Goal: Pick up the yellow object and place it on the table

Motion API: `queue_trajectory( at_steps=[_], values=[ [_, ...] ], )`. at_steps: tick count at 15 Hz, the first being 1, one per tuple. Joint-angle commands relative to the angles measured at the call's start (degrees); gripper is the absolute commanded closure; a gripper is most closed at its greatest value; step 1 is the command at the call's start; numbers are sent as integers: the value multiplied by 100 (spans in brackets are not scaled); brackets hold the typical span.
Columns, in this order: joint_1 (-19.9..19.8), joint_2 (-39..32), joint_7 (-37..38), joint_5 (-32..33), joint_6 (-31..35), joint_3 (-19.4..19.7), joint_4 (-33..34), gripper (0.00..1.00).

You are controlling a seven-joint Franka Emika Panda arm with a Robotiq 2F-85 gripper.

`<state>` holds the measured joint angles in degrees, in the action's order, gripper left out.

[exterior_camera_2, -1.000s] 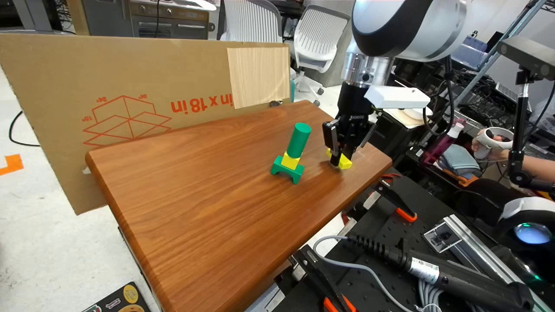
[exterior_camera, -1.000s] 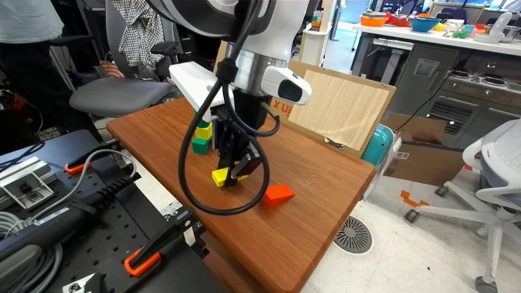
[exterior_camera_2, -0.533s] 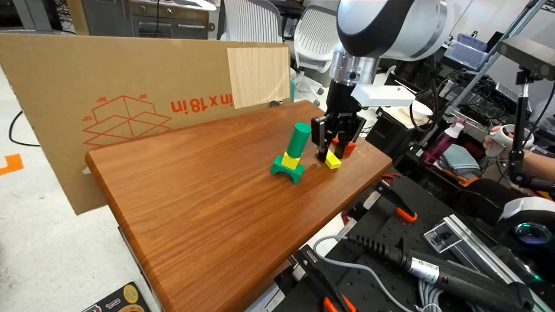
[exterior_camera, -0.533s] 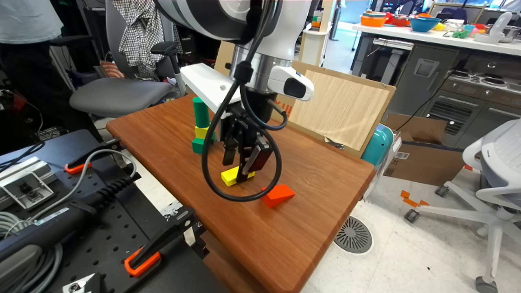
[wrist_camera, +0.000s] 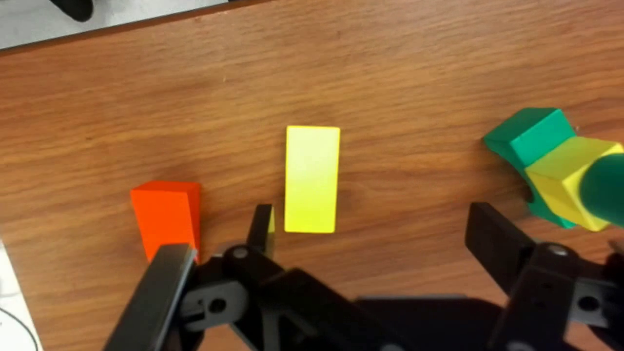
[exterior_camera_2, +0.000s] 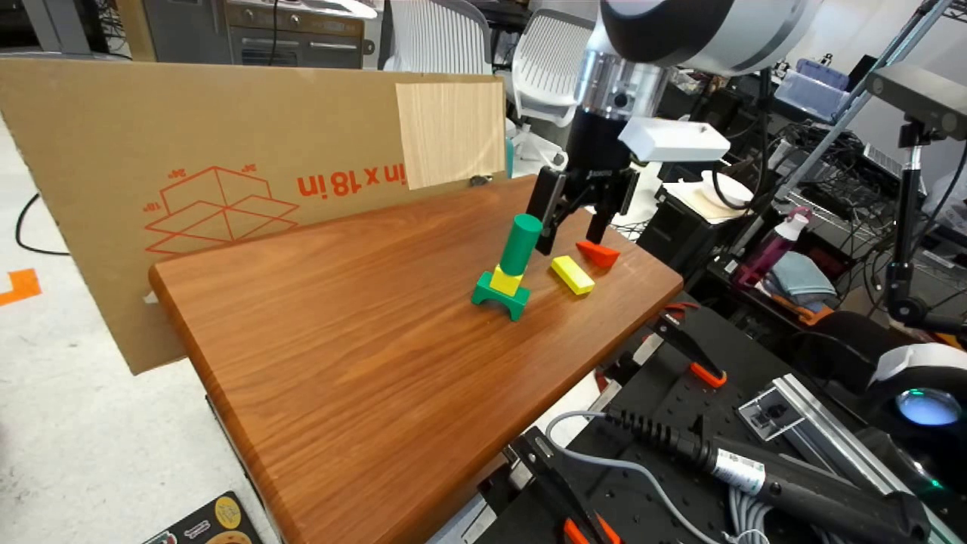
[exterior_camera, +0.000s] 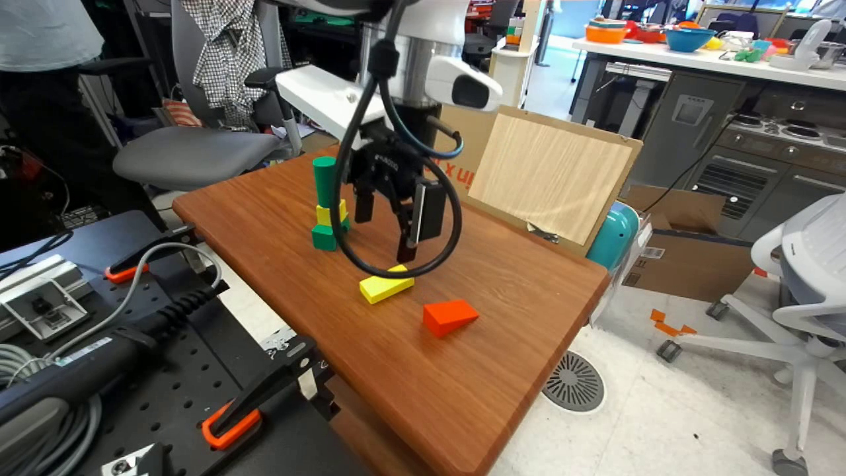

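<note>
The yellow object (exterior_camera: 386, 286), a flat bar-shaped block, lies by itself on the wooden table (exterior_camera_2: 363, 355). Nothing touches it in either exterior view. My gripper (exterior_camera_2: 570, 240) hangs above the table with its jaws wide apart and nothing held between them. From the wrist, the yellow object (wrist_camera: 312, 180) appears beyond the fingertips, nearer the left finger (wrist_camera: 261, 229) than the right one. Its whole top face shows there.
An orange-red wedge (exterior_camera: 449, 317) lies close to the yellow object. On its other side stands a stack: green arch (exterior_camera_2: 502, 297), yellow block (exterior_camera_2: 505, 281), tilted-looking green cylinder (exterior_camera_2: 521, 245), close to one finger. A cardboard sheet (exterior_camera_2: 302, 136) borders the table's far edge.
A second ago the fingers were closed at the yellow object, which then shifted slightly along the table. The fingers have since spread wide and the gripper has risen away from it.
</note>
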<state>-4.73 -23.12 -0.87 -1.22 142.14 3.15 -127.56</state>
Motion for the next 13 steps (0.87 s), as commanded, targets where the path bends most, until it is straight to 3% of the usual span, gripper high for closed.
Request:
queue_trajectory(
  at_steps=[1,5,8,13],
  values=[
    [217,1363,7,352,397,28,-1060,0],
    [362,2482,143,758,262,-24,-1576,0],
    [411,3006,-9,645,138,-172,-1767,0],
    [373,2809,17,573,166,-200,-1614,0]
  ],
)
